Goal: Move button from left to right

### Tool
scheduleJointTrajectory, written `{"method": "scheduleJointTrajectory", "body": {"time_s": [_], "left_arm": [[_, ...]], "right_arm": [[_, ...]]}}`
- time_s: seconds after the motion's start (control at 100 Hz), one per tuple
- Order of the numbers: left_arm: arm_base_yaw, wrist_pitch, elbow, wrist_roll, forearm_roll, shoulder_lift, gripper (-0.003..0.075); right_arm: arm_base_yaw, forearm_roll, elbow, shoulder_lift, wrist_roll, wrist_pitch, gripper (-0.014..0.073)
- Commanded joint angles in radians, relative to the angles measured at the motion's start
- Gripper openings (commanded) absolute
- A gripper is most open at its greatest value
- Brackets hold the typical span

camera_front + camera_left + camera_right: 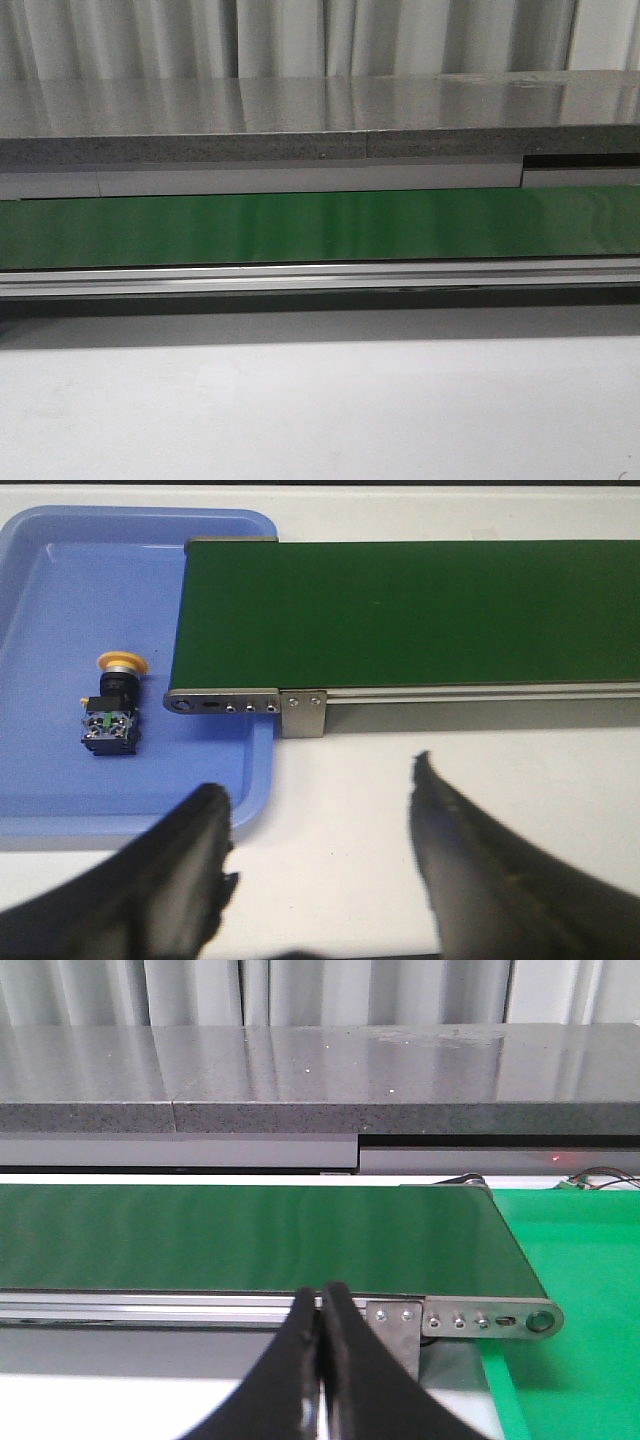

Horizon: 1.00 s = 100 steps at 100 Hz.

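The button lies on its side in a blue tray in the left wrist view, its yellow-orange head pointing away from my fingers and a tiny green dot on its black body. My left gripper is open and empty over the white table, just off the tray's corner and short of the button. My right gripper is shut and empty in front of the conveyor's near rail. The green belt crosses the front view; neither gripper nor the button shows there.
The conveyor's end with its metal bracket overlaps the blue tray. At the belt's other end lies a bright green mat. A grey stone-like counter runs behind the belt, with curtains beyond.
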Motion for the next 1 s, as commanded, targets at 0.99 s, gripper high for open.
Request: {"method": "scheduleJointTrajectory", "body": {"time_s": [0.99], "left_arm": [[0.033, 0.043, -0.354, -0.127, 0.346, 0.486, 0.0619]], "right_arm": [[-0.005, -0.014, -0.016, -0.022, 0.001, -0.074, -0.0068]]}}
